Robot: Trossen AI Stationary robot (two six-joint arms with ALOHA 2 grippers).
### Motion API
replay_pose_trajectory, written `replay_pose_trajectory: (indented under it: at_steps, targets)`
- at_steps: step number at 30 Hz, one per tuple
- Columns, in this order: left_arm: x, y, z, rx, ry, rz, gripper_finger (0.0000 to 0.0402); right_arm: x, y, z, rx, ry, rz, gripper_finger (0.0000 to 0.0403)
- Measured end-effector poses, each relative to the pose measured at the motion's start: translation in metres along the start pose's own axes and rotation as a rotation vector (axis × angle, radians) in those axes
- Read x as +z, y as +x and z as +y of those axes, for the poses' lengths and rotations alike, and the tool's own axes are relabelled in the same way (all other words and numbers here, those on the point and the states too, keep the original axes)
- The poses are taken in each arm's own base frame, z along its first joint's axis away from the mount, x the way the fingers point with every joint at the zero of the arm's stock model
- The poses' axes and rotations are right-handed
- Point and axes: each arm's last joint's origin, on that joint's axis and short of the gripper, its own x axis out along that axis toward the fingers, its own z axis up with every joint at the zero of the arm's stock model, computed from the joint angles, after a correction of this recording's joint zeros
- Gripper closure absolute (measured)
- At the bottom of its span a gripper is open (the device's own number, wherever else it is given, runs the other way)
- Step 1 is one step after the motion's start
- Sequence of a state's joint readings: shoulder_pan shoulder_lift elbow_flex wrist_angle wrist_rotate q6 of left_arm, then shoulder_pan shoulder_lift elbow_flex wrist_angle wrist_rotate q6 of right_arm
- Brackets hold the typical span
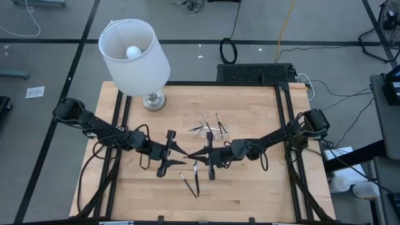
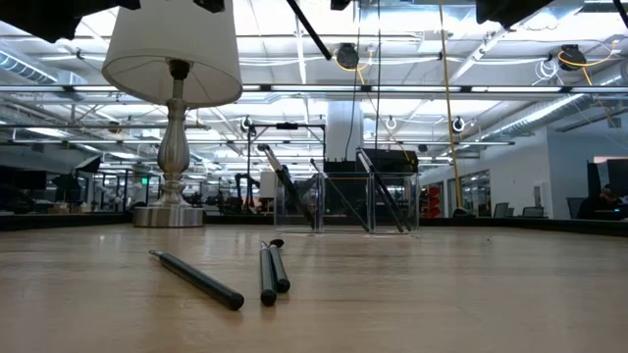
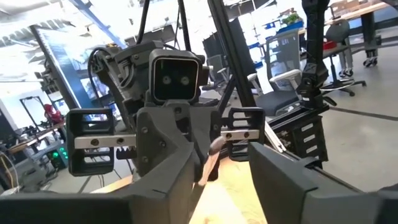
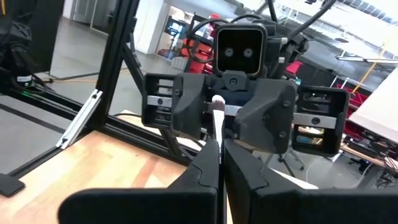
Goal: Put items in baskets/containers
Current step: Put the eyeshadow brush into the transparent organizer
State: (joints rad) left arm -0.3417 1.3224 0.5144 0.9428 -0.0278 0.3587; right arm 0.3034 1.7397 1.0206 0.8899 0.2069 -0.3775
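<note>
Right gripper [image 1: 199, 153] clenching one stick [image 4: 218, 118] between closed fingers, light tip pointing at left gripper [image 1: 178, 154], which is facing it mid-table, fingers spread, empty. Handover pose, by judgement. Tray [image 1: 209, 129] lying just beyond right gripper, already holding sticks. Three loose sticks [image 1: 195, 181] lying on table on opposite, near side, long axes running roughly toward tray. Right arm nearer tray.

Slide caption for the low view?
Three dark sticks lie on the table before the clear tray, lamp behind.
</note>
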Motion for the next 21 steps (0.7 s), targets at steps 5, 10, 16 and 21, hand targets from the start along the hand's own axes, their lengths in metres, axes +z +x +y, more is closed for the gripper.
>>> replay_pose_trajectory:
  at_steps: [5,10,16,21]
  targets:
    - [-0.0010,0.0000,0.0034,-0.010,-0.004,-0.005,0.0270,-0.0002,0.0002,-0.0011,-0.003,0.002,-0.001,0.0403]
    - [-0.0012,0.0000,0.0038,-0.008,-0.003,-0.005,0.0295,-0.0003,0.0002,-0.0012,-0.003,0.002,-0.001,0.0403]
    - [-0.0012,0.0000,0.0038,-0.008,0.007,-0.005,0.0355,-0.0003,0.0002,-0.0012,-0.002,0.000,-0.001,0.0403]
    - [-0.0012,0.0000,0.0038,-0.007,0.001,-0.003,0.0388,-0.0002,0.0002,-0.0010,-0.001,0.000,-0.002,0.0402]
